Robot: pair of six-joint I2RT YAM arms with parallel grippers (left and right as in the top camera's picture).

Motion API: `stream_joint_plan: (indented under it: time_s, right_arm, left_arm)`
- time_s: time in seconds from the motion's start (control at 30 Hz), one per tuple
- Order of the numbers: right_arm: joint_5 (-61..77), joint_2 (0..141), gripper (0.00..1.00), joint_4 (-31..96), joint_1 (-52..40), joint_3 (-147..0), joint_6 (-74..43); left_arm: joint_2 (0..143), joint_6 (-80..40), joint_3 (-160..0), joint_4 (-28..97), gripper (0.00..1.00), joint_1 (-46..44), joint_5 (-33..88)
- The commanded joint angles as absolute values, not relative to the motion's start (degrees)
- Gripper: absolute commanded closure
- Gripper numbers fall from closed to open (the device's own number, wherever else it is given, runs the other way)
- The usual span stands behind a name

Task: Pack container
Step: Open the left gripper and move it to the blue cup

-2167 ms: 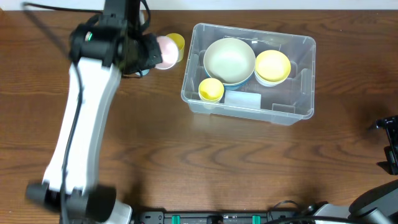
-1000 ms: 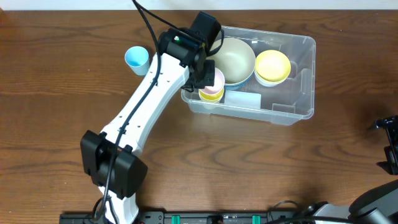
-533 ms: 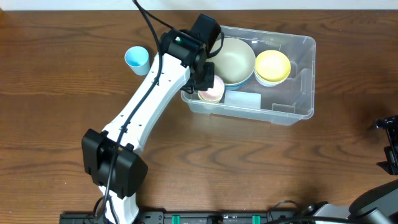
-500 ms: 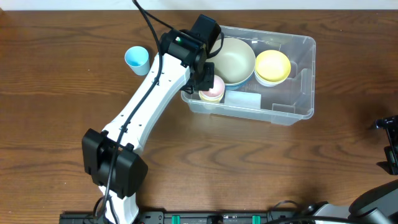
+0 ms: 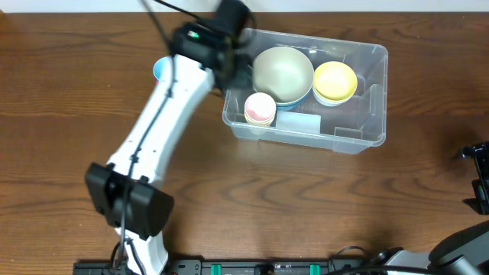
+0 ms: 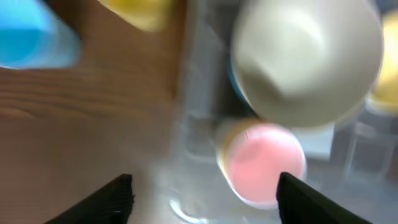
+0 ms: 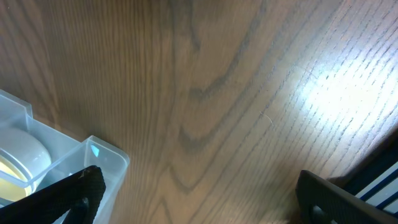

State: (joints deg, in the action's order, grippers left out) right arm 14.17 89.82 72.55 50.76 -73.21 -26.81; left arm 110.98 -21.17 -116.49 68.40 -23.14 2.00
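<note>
Where the container (image 5: 372,92) is set at the table's (image 5: 306,206) far edge, the left arm (image 5: 157,130) is stretched out, the left gripper (image 6: 205,196) held spread and empty over its left wall. The right gripper (image 7: 199,193) is spread wide.

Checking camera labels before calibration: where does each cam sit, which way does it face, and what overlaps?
Overhead: fixed above the table, looking straight down on the container; left arm reaches in, right gripper at the right edge.
Left wrist: on the left gripper, looking down at the container's left end, pink cup and cream bowl; own jaws in the bottom corners, apart.
Right wrist: facing bare wood and one container corner; own jaws likewise.
Shared: overhead and left wrist both show pink cup and cream bowl.
</note>
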Motion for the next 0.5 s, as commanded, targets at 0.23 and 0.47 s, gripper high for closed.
stream_joint_plan:
  time_s: [0.23,0.47]
  right_arm:
    - [14.39,88.88,0.01,72.60,51.00,-73.28,-27.62]
    - [14.39,88.88,0.01,72.58,51.00,-73.28,-27.62]
  left_arm:
    - [113.62,-22.28,-118.19,67.59,0.18,-2.68,-0.95]
    - [120.66,-22.13,-118.19,66.61,0.17,3.22,1.30]
